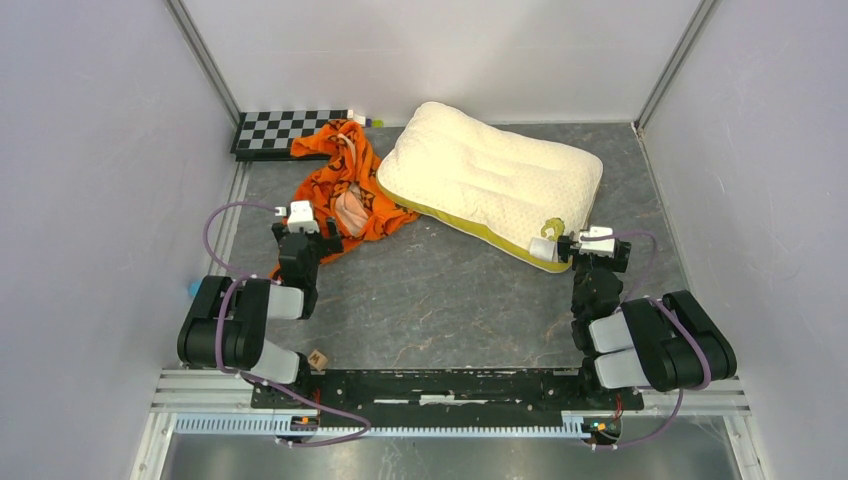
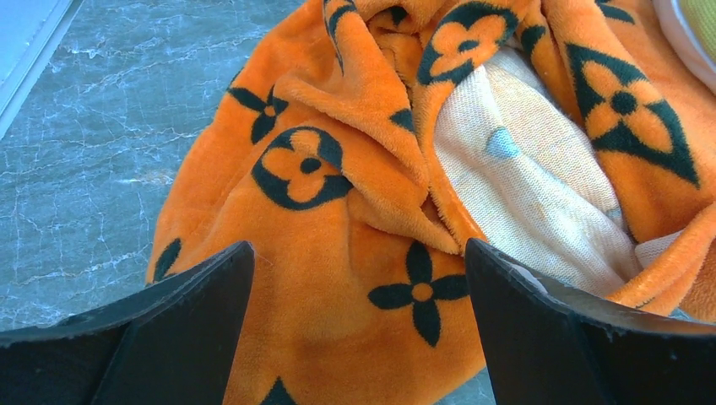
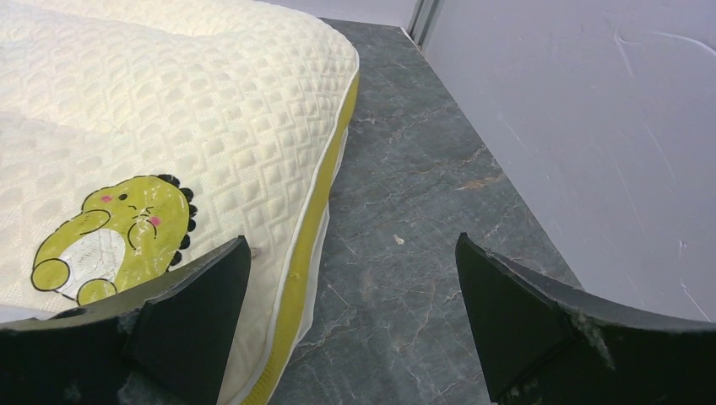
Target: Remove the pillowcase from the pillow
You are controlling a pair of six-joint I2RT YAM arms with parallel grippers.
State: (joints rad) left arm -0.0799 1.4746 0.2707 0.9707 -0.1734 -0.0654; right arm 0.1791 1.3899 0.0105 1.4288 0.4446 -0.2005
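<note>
The orange pillowcase (image 1: 345,185) with black motifs lies crumpled on the table, left of the pillow, its paler inside showing. The cream-white pillow (image 1: 490,175) lies bare at the back, its yellow-green side band facing me, a white tag (image 1: 541,249) at its near right corner. My left gripper (image 1: 322,232) is open over the near edge of the pillowcase (image 2: 355,219), holding nothing. My right gripper (image 1: 568,248) is open at the pillow's near right corner; the pillow (image 3: 169,110) with a green cartoon print sits by its left finger.
A checkerboard panel (image 1: 285,130) lies at the back left. White walls close in both sides and the back. A small wooden cube (image 1: 318,359) sits near the left arm's base. Grey table surface (image 1: 450,290) lies between the arms.
</note>
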